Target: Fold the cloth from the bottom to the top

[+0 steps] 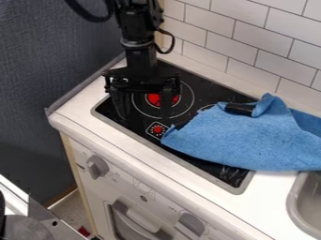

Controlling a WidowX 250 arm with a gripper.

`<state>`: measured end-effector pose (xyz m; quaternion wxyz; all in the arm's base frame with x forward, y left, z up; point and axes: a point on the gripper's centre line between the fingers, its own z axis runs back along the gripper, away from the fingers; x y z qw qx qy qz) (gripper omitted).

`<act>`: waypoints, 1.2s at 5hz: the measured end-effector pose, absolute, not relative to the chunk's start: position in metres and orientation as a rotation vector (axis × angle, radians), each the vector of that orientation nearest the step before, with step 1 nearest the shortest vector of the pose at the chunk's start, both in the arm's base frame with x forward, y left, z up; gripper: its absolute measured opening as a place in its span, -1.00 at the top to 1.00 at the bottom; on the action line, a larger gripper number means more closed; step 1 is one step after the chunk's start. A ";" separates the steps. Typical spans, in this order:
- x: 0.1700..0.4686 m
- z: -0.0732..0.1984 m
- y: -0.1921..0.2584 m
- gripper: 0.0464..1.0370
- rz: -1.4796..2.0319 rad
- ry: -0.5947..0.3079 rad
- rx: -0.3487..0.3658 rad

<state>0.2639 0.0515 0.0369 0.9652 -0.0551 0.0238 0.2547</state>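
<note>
Claw state: my claw (144, 115) hangs over the stovetop (203, 165), its two fingers wide apart and pointing down, nothing held between them. The printed burner's red disc (153, 99) shows through the gap. The cloth (251, 140) lies beside my claw, toward the view's right, its pointed near-side corner closest to me; I see no clear contact with it. From there it spreads away from me across the stovetop and onto the counter (81, 112), its far part reaching just beside the sink (294, 201). Along its upper edge a small flap is bunched over, next to a dark patch; I cannot tell whether that is a gap or an object. Probable reason for my position: standing off to one side keeps the fabric unpressed, and the wide spread leaves room to straddle an edge. The fold seems undone as the cloth lies, rumpled rather than doubled evenly. Next move, my estimate: shift over the lower edge, descend, pinch, carry upward. Risk: a shallow pinch slips, or the whole cloth drags.
</note>
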 end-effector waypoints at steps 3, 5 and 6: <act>0.272 0.030 -0.006 -0.93 0.479 0.055 -0.085; 0.305 0.018 -0.068 -0.93 0.373 0.020 -0.089; 0.322 -0.009 -0.087 -0.93 0.300 0.076 -0.088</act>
